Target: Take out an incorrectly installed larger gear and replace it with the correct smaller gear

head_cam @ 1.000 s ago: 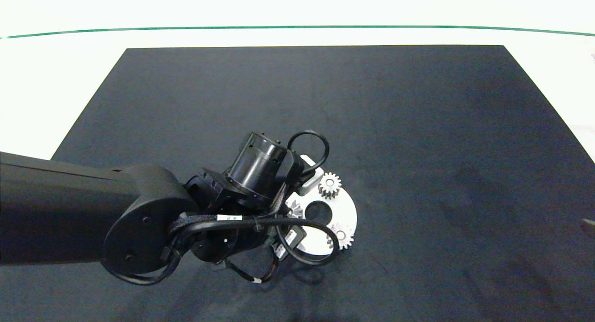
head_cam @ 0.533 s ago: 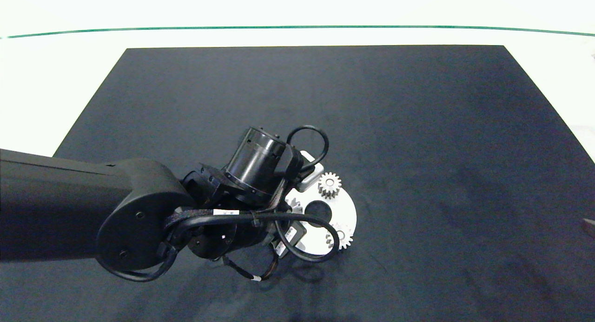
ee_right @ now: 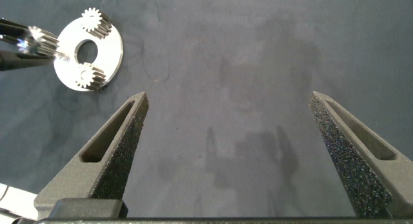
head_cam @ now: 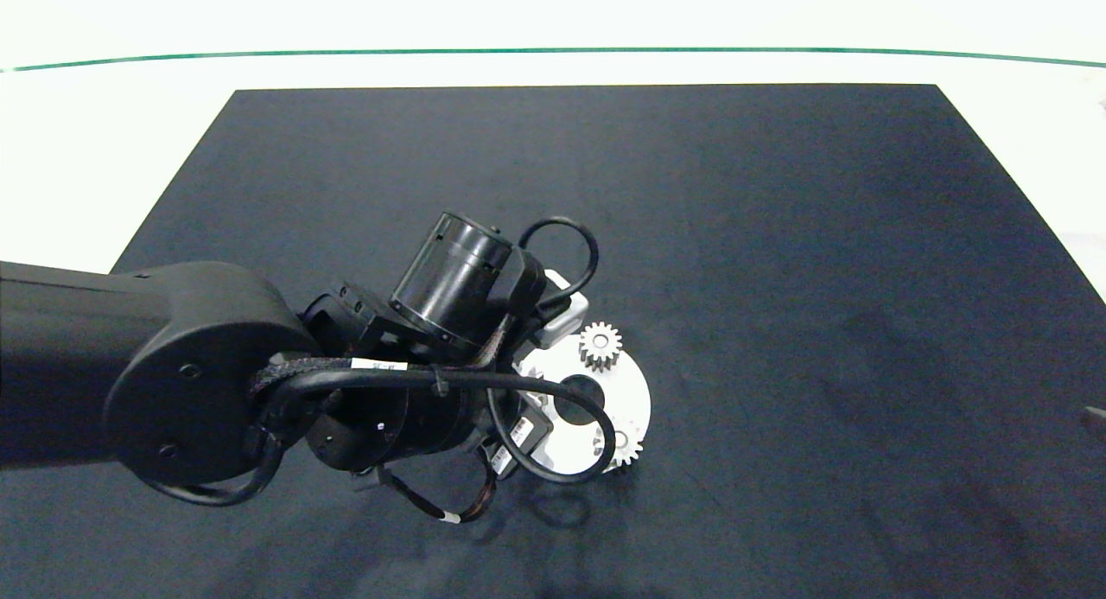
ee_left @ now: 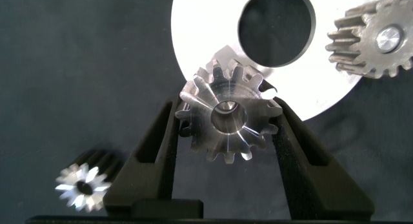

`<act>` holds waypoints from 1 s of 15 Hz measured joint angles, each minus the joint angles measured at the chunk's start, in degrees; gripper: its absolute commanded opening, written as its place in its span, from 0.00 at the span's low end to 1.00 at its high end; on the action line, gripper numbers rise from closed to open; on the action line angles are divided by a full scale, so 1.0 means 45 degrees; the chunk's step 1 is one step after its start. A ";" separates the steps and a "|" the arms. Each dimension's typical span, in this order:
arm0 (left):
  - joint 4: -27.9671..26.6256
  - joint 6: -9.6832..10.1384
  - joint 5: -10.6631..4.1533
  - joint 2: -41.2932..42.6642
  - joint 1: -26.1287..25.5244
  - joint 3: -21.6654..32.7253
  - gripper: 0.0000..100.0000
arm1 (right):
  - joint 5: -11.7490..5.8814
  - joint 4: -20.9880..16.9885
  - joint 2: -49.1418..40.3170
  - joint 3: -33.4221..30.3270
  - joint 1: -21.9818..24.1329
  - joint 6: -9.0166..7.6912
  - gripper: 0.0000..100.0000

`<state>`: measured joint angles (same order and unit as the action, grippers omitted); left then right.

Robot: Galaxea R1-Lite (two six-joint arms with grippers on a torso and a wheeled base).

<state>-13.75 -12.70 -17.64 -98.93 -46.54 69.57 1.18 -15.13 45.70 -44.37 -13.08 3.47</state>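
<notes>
The left gripper (ee_left: 227, 111) is clamped on the larger silver-grey metal toothed gear (ee_left: 219, 130), one dark finger on each side of its teeth. That gear sits right at the rim of the round white metal plate with the big centre hole (ee_left: 206, 30), overlapping its edge. I can't tell if it's touching the plate.

Two small silver toothed gears (head_cam: 600, 347) (head_cam: 622, 443) stand on the plate's far and near sides. Another small silver-grey toothed gear (ee_left: 82, 185) lies on the black mat (head_cam: 778, 279) near the plate, just beside the left finger.

The right gripper (ee_right: 226, 98) hovers over bare mat well apart from the plate, fingers spread wide.
</notes>
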 measured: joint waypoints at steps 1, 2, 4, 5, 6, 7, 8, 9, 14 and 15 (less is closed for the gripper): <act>-0.0030 0.0005 -0.0005 0.0087 0.0022 0.0068 0.40 | 0.0000 0.0005 0.0000 0.0000 0.0000 0.0005 1.00; -0.0054 0.0033 -0.0005 0.0173 0.0016 0.0092 0.40 | 0.0000 0.0000 0.0000 0.0000 0.0000 0.0005 1.00; -0.0135 0.0171 0.0000 0.0325 -0.0014 0.0103 0.40 | 0.0005 0.0005 -0.0024 0.0000 0.0000 0.0005 1.00; -0.0135 0.0244 0.0000 0.0404 0.0000 0.0103 0.40 | -0.0014 0.0005 -0.0049 0.0000 0.0000 0.0000 1.00; -0.0135 0.0325 0.0000 0.0498 0.0049 0.0108 0.40 | -0.0014 0.0000 -0.0062 -0.0014 0.0000 0.0005 1.00; -0.0146 0.0363 0.0003 0.0577 0.0200 0.0108 0.40 | -0.0014 0.0000 -0.0076 -0.0014 0.0000 0.0005 1.00; -0.0157 0.0379 0.0000 0.0685 0.0471 0.0098 0.40 | -0.0019 0.0000 -0.0092 -0.0024 0.0000 0.0005 1.00; -0.0249 0.0379 -0.0005 0.0840 0.0777 0.0054 0.40 | -0.0030 0.0000 -0.0106 -0.0038 0.0000 0.0000 1.00; -0.0788 0.0398 -0.0005 0.1999 0.2368 -0.0802 0.40 | -0.0057 0.0000 -0.0198 -0.0043 0.0011 0.0005 1.00; -0.0772 0.0387 0.0008 0.2200 0.2693 -0.1043 0.40 | -0.0073 0.0000 -0.0222 -0.0043 0.0016 0.0005 1.00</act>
<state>-17.23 -10.96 -17.60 -89.03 -34.43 64.88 0.85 -15.13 44.70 -44.57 -13.01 3.50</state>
